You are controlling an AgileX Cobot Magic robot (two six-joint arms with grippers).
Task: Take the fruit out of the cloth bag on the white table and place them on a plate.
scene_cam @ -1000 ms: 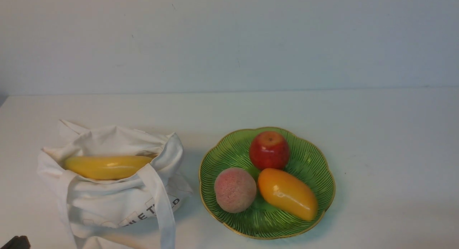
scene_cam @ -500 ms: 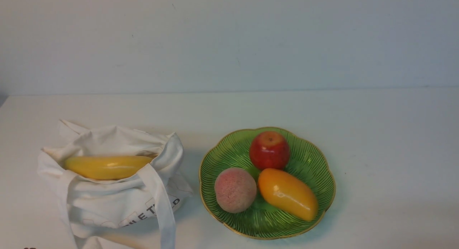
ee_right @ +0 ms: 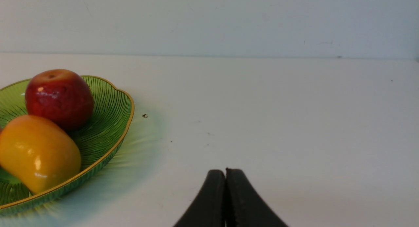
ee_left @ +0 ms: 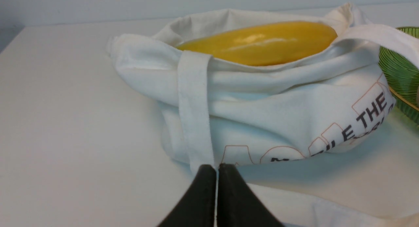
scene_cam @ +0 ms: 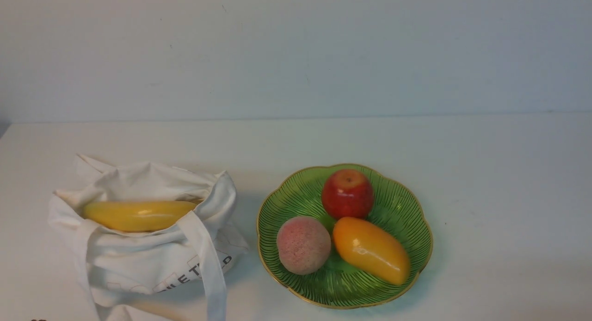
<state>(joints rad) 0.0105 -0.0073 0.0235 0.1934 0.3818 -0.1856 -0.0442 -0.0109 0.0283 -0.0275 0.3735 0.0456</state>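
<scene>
Banana, long, smooth and glossy yellow (ee_left: 258,42), is what I have left to fetch: it lies in the open mouth of the soft off-white canvas cloth bag with black printed letters (ee_left: 294,115), straight ahead of and above my left gripper (ee_left: 216,169). Its long axis runs crosswise to my line of approach, so I judge I should come in over the near hem and close across its narrow width, not along its length. My left gripper is pressed together, holding nothing, low over the white worktop (ee_left: 65,122), just short of the bag's flat strap (ee_left: 194,106).

My right gripper (ee_right: 225,173) is also pressed together and empty; ahead of it is bare worktop, with the scalloped green glass plate with gold rim (ee_right: 113,99) off to one side. The bag lies beyond that plate, so the left arm is clearly nearer. On the plate already sit the round matte pink speckled peach (scene_cam: 303,245), a shiny red apple (scene_cam: 347,194) and a glossy orange-yellow mango (scene_cam: 371,250).
</scene>
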